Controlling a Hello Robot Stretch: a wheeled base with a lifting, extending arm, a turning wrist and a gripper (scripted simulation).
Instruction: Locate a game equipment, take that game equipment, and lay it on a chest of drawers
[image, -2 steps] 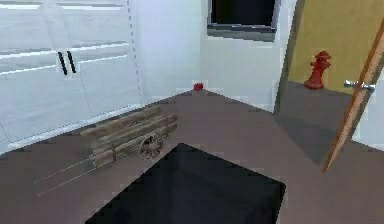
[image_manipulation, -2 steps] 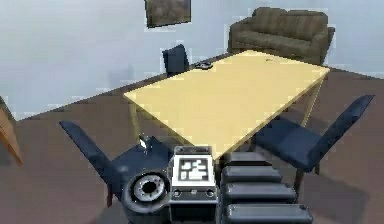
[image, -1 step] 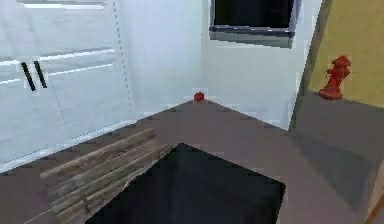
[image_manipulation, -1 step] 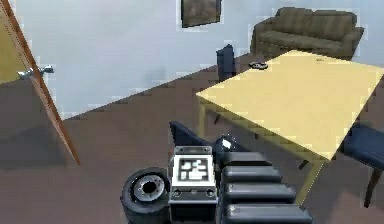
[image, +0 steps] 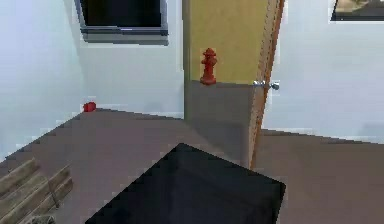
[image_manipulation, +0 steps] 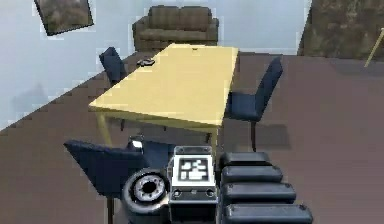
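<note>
The arm is drawn in at the arm side view's bottom edge, with a white marked square (image_manipulation: 193, 168) on top. Left of it sits the gripper (image_manipulation: 146, 191), a dark round body low in the picture. A blue chair (image_manipulation: 104, 164) stands right behind it, so I cannot tell whether it holds anything. A small red thing (image: 89, 106) lies on the floor by the left wall in the forward view. A small dark thing (image_manipulation: 147, 62) lies at the far left end of the yellow table (image_manipulation: 180, 90).
A brown door (image: 232, 45) stands open ahead, with a red hydrant-shaped thing (image: 208, 66) beyond the doorway. Blue chairs (image_manipulation: 255, 100) flank the table, and a brown sofa (image_manipulation: 178, 26) stands at the far wall. Wooden boards (image: 30, 182) lie low on the left.
</note>
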